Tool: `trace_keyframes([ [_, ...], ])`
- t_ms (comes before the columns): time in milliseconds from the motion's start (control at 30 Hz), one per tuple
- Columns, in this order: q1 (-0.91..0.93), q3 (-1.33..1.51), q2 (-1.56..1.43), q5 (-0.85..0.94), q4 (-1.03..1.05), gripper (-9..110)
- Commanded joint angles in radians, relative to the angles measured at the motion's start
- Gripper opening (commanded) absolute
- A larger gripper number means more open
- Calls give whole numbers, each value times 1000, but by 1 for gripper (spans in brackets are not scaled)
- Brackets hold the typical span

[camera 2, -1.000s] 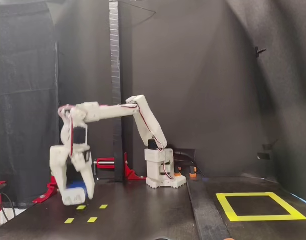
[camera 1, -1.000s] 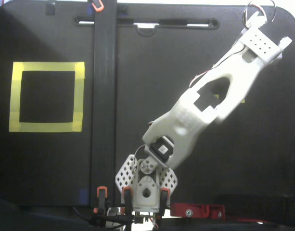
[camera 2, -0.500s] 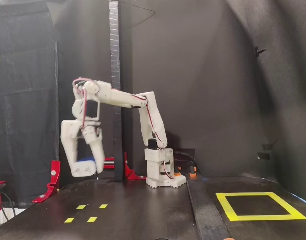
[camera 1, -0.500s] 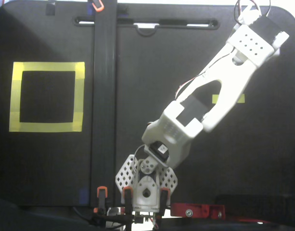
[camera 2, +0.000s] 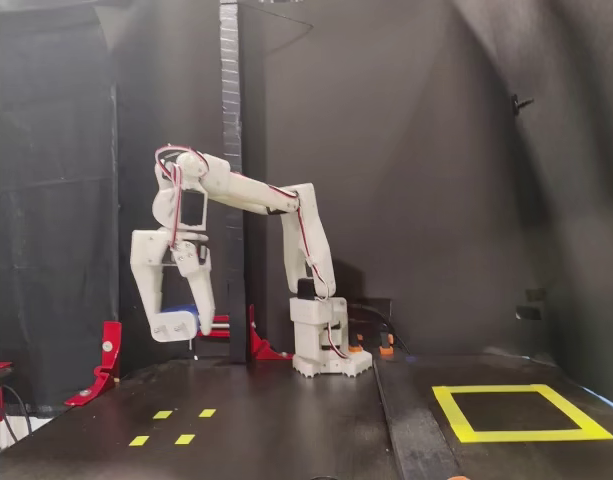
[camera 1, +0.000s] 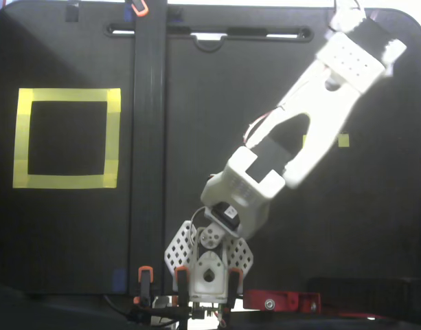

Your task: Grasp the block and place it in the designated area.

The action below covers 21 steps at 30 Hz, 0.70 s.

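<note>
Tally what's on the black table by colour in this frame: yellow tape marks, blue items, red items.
Yellow: 5, namely the large yellow tape square outline and 4 small yellow tape markers.
Blue: 1, the small dark-blue block in the end effector.
Red: 2, the red clamp brackets.
Total: 8

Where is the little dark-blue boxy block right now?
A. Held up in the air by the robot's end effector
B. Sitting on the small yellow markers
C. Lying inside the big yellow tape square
A: in the side fixed view the small dark-blue boxy block sits between the white end effector's fingers, well above the black table, far from the big yellow tape square.
</note>
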State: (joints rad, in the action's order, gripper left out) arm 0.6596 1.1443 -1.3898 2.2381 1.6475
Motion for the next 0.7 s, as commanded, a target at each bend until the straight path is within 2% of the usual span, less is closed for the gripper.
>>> trace_keyframes([
  [0,-44,-38,-54,-57,-3,18],
  [667,-463,-35,-48,-535,43,17],
])
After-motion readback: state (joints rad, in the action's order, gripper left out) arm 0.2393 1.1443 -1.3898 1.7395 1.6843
